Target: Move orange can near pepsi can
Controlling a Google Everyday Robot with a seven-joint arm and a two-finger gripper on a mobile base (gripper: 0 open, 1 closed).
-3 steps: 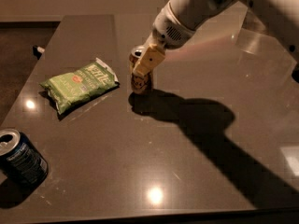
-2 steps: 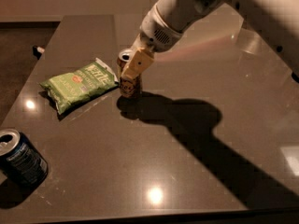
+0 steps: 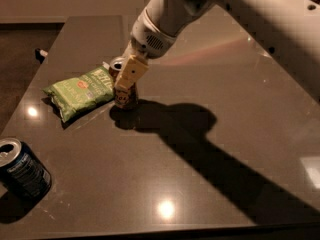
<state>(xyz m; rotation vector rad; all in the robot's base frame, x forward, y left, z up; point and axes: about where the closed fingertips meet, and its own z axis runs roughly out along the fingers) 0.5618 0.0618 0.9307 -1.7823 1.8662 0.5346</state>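
Note:
The orange can stands upright on the dark table, its silver top at the upper left, right beside the green chip bag. My gripper comes down from the upper right and is opening to let go of the orange can, a cream finger lying across its front. The pepsi can, dark blue with a silver top, stands at the table's near left corner, well apart from the orange can.
A green chip bag lies flat just left of the orange can. The white arm spans the upper right and casts a long shadow across the table. The table's left edge runs past the pepsi can.
The gripper has carried the orange can leftward and a little nearer, so it now sits right against the chip bag's right end. The pepsi can and bag have not moved.

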